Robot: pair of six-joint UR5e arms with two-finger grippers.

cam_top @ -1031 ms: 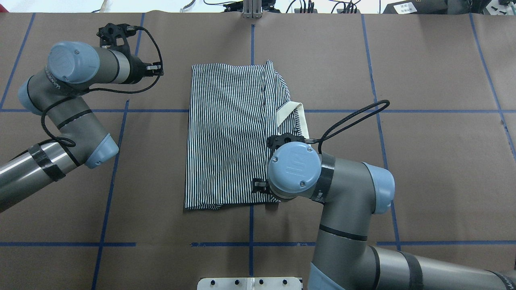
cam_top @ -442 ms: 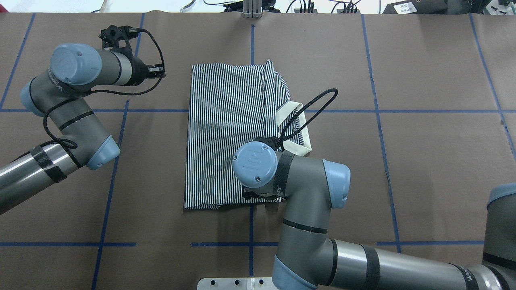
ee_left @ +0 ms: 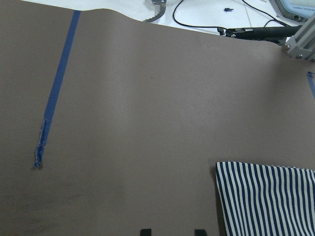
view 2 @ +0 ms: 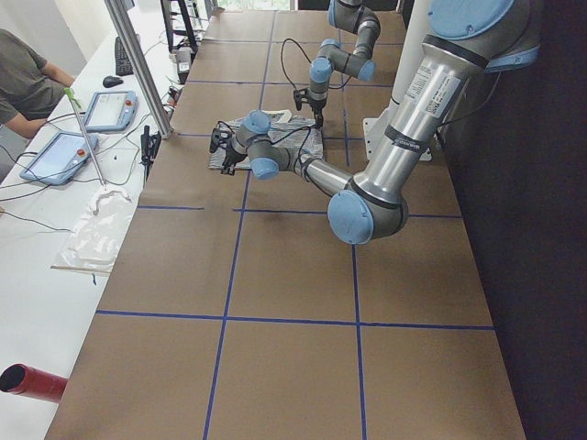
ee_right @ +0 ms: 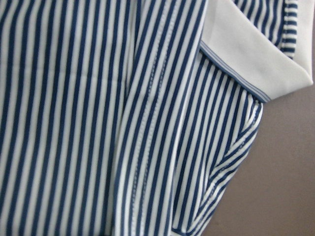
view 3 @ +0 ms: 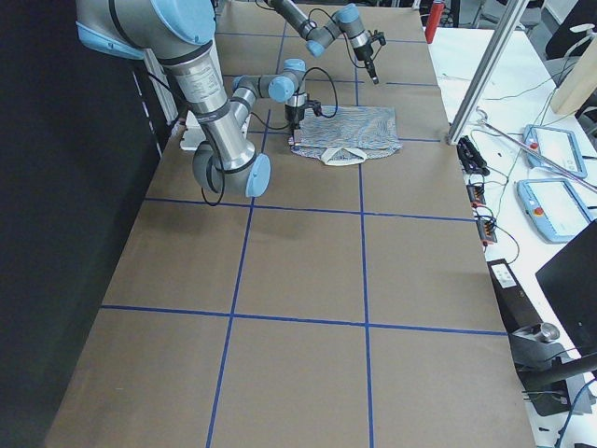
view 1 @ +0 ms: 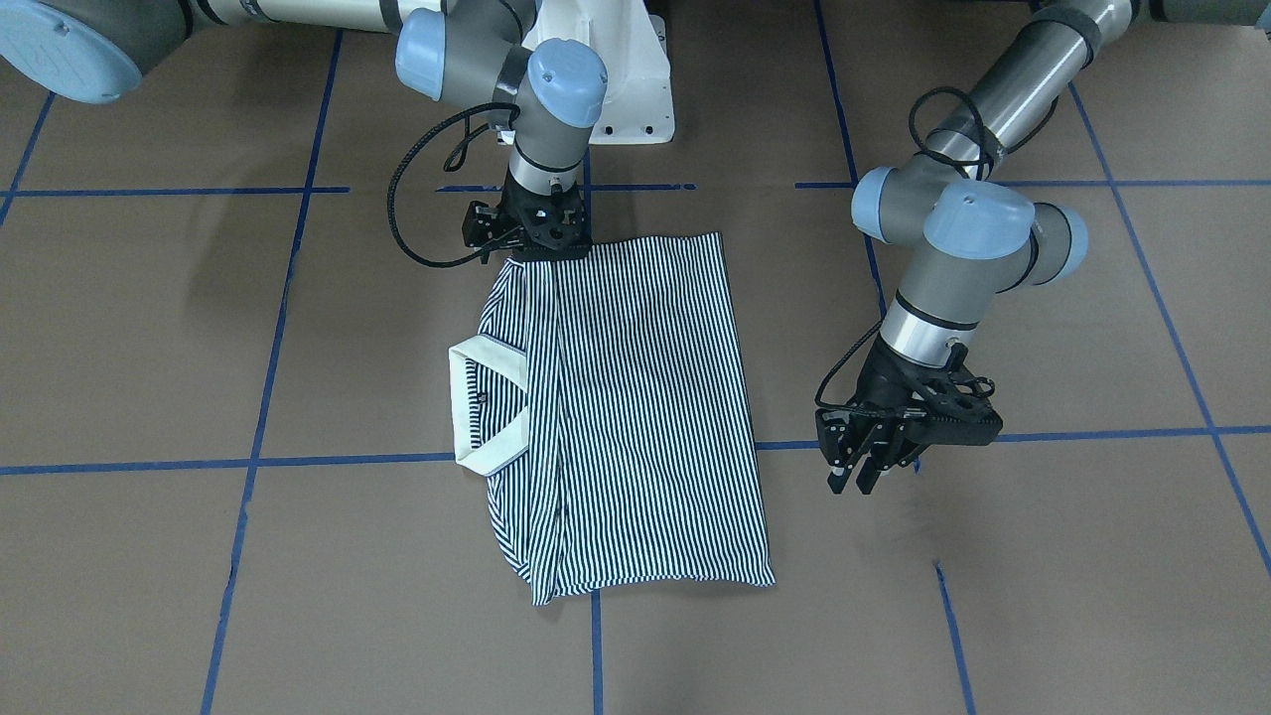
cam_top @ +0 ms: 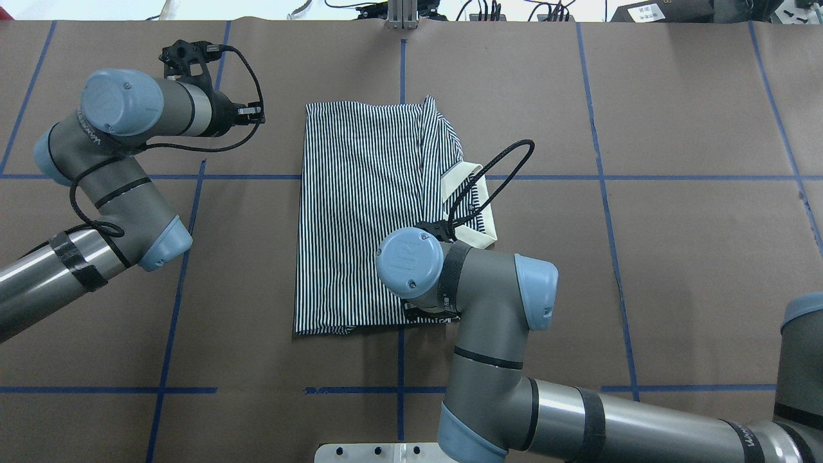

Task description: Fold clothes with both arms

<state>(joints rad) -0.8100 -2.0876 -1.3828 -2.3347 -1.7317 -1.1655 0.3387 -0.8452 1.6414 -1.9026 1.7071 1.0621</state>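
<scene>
On brown table (cam_top: pixel 694 270), blue tape grid (cam_top: pixel 707 177), striped shirt (cam_top: pixel 360 212) (folded), tablets (view 2: pixel 60 158) alongside.

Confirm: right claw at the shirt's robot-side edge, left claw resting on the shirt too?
Wrong on the left claw: it hangs over the table beside the shirt, not on it, as the front-facing view shows. The right claw is at that edge.

My work surface: one long table (cam_top: pixel 707 257), brown paper cover, gridded with blue tape lines (cam_top: pixel 400 360). Beyond its far edge, a white bench (view 2: pixel 37 247) carrying two tablets (view 2: pixel 108 110), loose cables (cam_top: pixel 546 9), a clear plastic bag (view 2: pixel 96 234) and a red cylinder (view 2: pixel 32 380). One slanted aluminium post (view 2: pixel 138 64). Behind me, a black panel (view 2: pixel 550 229). Light: even, shadows soft.
</scene>
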